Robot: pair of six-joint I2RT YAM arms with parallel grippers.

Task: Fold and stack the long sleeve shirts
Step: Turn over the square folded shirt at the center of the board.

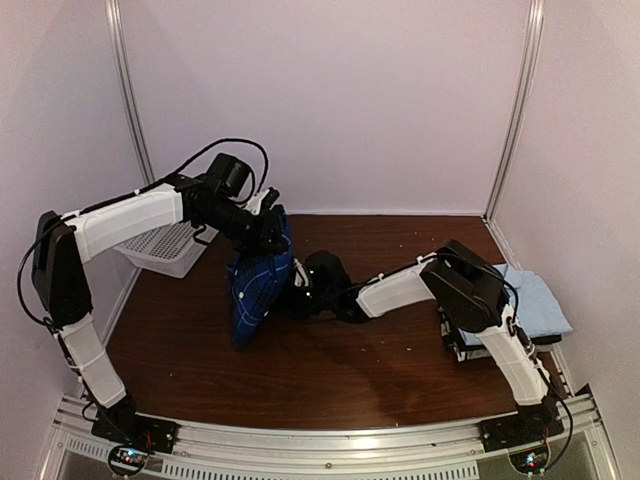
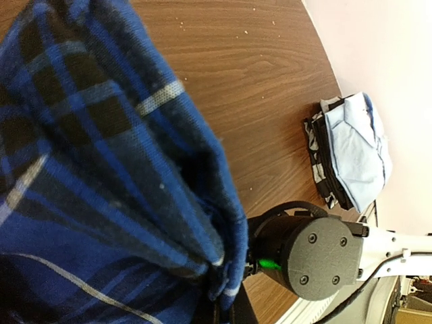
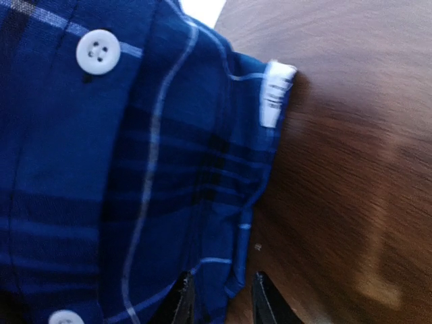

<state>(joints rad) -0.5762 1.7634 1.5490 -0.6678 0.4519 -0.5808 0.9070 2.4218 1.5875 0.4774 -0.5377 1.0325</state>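
Plaid shirt (image 1: 255,290) hangs bunched just left of the table's (image 1: 350,370) middle, toward 10 o'clock, its lower end apparently down on the wood, and the left gripper (image 1: 268,228) has it pinched tight at the top. At the shirt's 3 o'clock side, the right gripper (image 3: 219,305) has a side hem between fingers that stand slightly apart; whether they bite cannot be told. Soft, light, floppy stuff by the look of it: the plaid shirt should sag wherever it is unsupported, so doubled edges look the safest hold, the hem near the label (image 3: 277,94) or the button (image 3: 98,51) strip, not loose single cloth. The folded stack (image 1: 515,310) waits at 3 o'clock, the basket (image 1: 165,250) at 10.
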